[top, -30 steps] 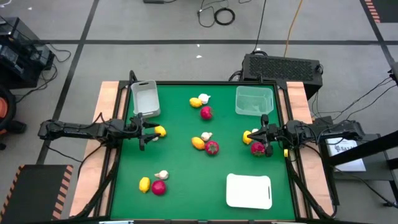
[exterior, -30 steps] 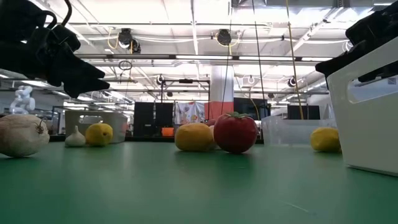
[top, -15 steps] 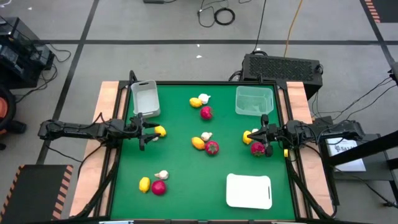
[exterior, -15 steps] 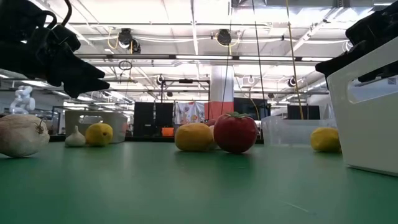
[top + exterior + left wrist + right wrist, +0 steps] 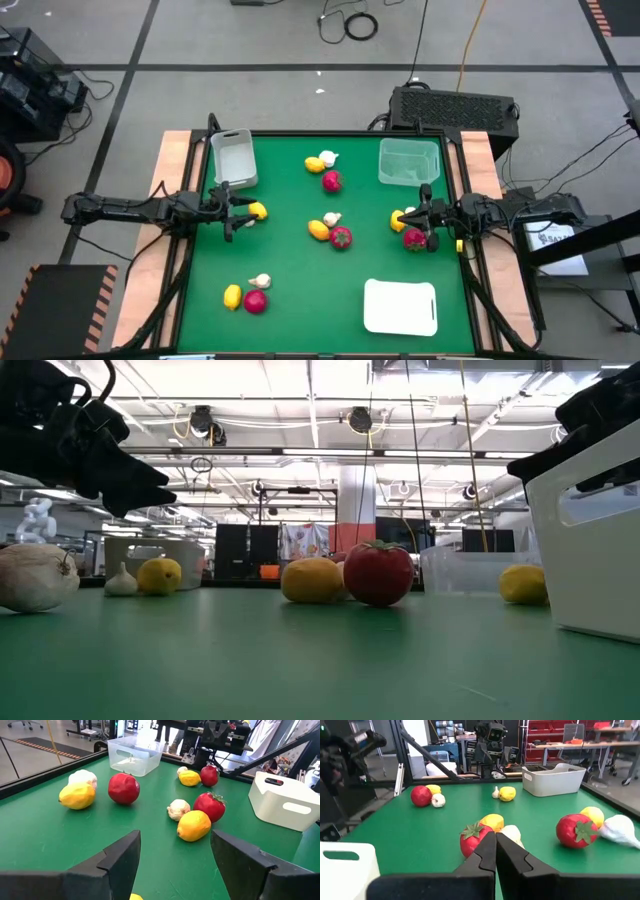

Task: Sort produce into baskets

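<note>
- Two grippers are seen over the green table (image 5: 290,290): the left gripper (image 5: 243,212) is part open, empty, well above a yellow lemon (image 5: 258,211).
- The right gripper (image 5: 418,222) is pressed together, empty, beside a red fruit (image 5: 414,240).
- Remaining produce is scattered mid-table.

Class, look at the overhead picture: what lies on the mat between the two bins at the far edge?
In the high view, between the whitish bin and the greenish bin lie a lemon, a garlic bulb and a red fruit.
</note>
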Controlling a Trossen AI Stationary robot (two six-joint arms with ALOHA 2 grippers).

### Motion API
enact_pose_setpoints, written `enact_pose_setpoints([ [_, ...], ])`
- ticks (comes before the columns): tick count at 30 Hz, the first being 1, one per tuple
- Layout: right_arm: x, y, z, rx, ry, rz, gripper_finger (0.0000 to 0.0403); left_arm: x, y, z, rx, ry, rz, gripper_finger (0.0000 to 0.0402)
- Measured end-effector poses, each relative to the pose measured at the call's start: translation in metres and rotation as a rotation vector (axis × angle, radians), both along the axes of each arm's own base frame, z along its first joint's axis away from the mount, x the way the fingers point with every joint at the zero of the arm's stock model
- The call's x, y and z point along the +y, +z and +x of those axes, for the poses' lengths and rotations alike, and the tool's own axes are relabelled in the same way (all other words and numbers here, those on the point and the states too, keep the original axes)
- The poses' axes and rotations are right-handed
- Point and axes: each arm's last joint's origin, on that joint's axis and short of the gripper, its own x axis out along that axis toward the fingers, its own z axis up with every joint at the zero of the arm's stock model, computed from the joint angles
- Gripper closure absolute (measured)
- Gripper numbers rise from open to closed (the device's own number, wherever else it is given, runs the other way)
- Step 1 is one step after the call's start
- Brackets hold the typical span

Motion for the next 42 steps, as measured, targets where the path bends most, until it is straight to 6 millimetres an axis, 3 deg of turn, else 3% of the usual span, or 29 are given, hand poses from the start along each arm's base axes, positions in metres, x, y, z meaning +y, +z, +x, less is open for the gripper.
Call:
enact_pose_setpoints([
  [13,-0.001,0.006,0.000,-0.068,-0.032,0.118,0.0403,0.000,0.005,0.001,-0.054,-0.001,-0.012,0.0155],
  [22,-0.001,0.016,0.000,-0.159,-0.026,0.127,0.0403,0.000,0.010,0.002,-0.179,0.067,-0.494,0.0155],
  [29,-0.001,0.025,-0.001,-0.261,-0.019,0.136,0.0403,0.000,0.016,0.002,-0.243,0.070,-0.647,0.0155],
  [34,-0.001,0.035,0.001,-0.293,-0.027,0.152,0.0400,-0.002,0.049,0.000,-0.246,-0.003,-0.561,0.0155],
  [42,-0.002,0.074,0.018,-0.261,-0.097,0.158,0.0374,-0.002,0.127,-0.014,-0.078,-0.026,-0.281,0.0155],
])
